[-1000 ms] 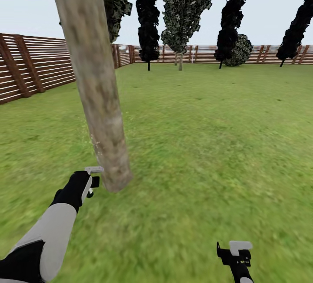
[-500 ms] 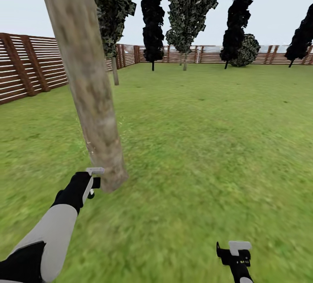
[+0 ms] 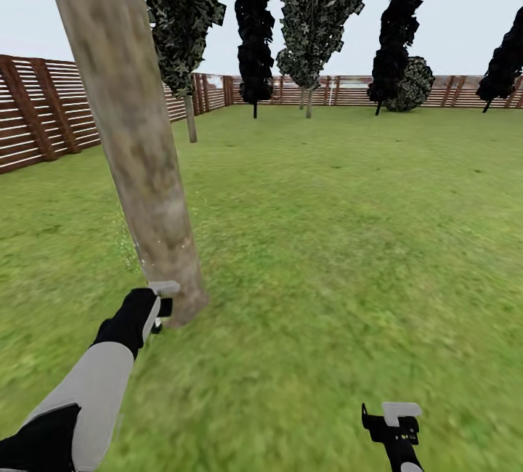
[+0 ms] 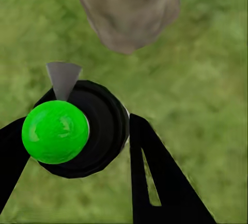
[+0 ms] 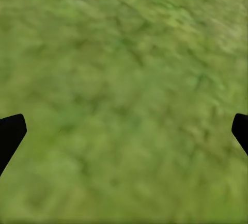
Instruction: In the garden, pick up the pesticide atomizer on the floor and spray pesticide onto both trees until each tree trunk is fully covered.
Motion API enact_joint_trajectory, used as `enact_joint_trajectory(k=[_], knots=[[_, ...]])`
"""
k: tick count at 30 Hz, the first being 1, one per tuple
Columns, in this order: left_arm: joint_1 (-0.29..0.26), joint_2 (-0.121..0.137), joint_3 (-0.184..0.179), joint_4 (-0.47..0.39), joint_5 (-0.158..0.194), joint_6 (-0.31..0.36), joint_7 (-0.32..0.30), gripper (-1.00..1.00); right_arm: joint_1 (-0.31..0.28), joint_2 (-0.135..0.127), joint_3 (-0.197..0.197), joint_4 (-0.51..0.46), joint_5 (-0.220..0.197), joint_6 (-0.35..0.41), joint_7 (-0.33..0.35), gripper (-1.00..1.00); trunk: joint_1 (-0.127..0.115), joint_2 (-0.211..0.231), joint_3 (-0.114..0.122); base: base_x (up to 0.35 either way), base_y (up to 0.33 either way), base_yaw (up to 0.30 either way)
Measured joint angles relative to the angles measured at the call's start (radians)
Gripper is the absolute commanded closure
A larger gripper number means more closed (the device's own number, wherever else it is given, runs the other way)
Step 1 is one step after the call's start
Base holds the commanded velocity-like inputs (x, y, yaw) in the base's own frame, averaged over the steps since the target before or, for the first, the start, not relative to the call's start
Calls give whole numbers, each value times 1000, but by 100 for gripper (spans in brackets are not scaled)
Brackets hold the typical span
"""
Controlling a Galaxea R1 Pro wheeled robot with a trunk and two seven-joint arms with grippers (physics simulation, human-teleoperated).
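Observation:
A thick trunk of mottled grey-tan bark (image 3: 138, 145) rises from the grass at the left, leaning in the head view; its base also shows in the left wrist view (image 4: 129, 12). My left gripper (image 3: 161, 306) is right beside the foot of this trunk, shut on the pesticide atomizer (image 4: 77, 131), a black body with a bright green round cap and a grey nozzle pointing at the trunk. Faint pale specks hang beside the lower bark. My right gripper (image 3: 392, 421) is low at the right, open (image 5: 124, 131) over bare grass.
A further tree with a thin pale trunk (image 3: 190, 118) and a dark green crown stands behind, near the slatted brown fence (image 3: 43, 116). Near-black conifers (image 3: 254, 36) line the far fence. Open lawn (image 3: 349, 225) stretches ahead and to the right.
The whole picture has shifted, so the camera moved: the near trunk now lies further left and a thin tree behind it has come into sight. Both grippers keep their states.

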Motion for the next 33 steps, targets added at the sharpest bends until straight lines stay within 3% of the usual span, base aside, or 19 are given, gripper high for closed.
enact_joint_trajectory(k=[2,4,10,12,14,17,18,19,21,23,25,27,33], knots=[[1,53,3,4,0,0,-1,100,0,0,0,0,0,0,1,-100,0,0,0,0,0,0],[1,71,0,10,10,-2,0,100,0,0,0,0,0,0,1,-100,0,0,0,0,0,0],[-23,48,-2,1,14,11,2,100,0,0,0,0,0,0,-1,-100,0,0,0,0,0,163],[-62,43,-2,-3,12,46,2,100,0,0,0,0,0,0,-2,-100,0,0,0,0,0,200],[-99,50,-3,-4,6,69,0,100,0,0,0,0,0,0,-2,-100,0,0,0,0,0,37],[-96,60,-5,-3,11,74,-1,100,0,-1,0,0,0,0,-2,-100,0,0,0,0,0,6],[-96,54,-5,-3,13,75,-1,100,0,-1,0,0,0,0,-2,-100,0,0,0,0,0,0],[-106,30,-4,-3,22,77,-2,100,0,-3,-1,0,0,0,-2,-100,0,0,0,0,0,0],[-119,18,-5,-5,10,81,-3,100,0,-4,-1,0,0,0,-2,-100,0,0,0,0,0,0],[-130,27,-3,-5,4,83,-3,100,0,-5,-1,0,0,0,-2,-100,0,0,0,0,0,0],[-126,58,-5,-5,-6,84,-2,100,0,-5,-1,0,0,0,-2,-100,0,0,0,0,0,0],[-120,70,-7,-5,1,83,-2,100,0,-5,-1,0,0,0,-2,-100,0,0,0,131,18,0],[-114,58,-4,9,10,81,-1,100,0,-5,-1,0,0,0,-2,-100,-1,0,0,295,71,0]])
